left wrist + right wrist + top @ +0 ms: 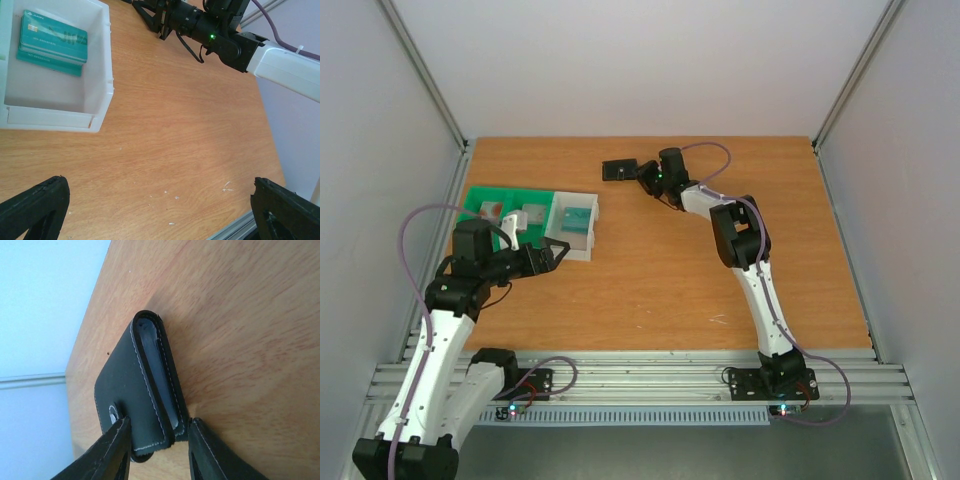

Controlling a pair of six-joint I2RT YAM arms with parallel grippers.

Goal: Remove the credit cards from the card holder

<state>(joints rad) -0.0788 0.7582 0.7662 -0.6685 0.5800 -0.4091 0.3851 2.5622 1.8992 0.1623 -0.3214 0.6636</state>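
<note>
- Gaping wide, the left tool (552, 256) holds nothing. Its wrist view shows only two black fingertips (37, 205) at the bottom corners, with the rest cut off.
- Just ahead of that tool and to its left, a white tray (102, 75) sits on the counter (165, 130). Teal credit cards (52, 40) lie stacked at its far end. At least two edges show, but the exact count cannot be told, and the frame crops the tray's far wall.
- Beyond the left tool, a green tray (480, 195) adjoins the white one on its left. The grey pieces in it are too small in the top view to identify.
- Far across the counter from the left tool, the right tool (159, 426) is closing on the near end of the card holder (130, 385), one finger on each side.
- The black holder is folded, with a grey-blue pocket edge showing between its covers. Whether any card is still inside is hidden.
- A round clasp on the cover sits half behind the left finger.
- The holder rests on the counter.
</note>
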